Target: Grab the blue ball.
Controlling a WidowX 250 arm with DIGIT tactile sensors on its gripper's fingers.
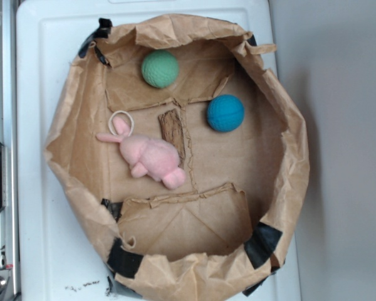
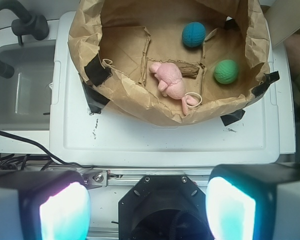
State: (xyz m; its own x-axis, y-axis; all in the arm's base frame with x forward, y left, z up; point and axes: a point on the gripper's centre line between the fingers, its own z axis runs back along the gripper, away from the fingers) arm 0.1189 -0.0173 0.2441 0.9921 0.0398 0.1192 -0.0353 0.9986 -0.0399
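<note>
Teal-blue ball (image 1: 225, 113), round and finely dimpled, sits at two o'clock in the paper bag (image 1: 288, 182); pincer (image 2: 147, 207) spread wide, empty.

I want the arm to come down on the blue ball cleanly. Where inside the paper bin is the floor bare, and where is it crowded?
Bare floor lies below the blue ball, running to the paper bin's wall. Crowded: the middle, where the pink plush bunny touches the bark piece; the green ball sits apart.
</note>
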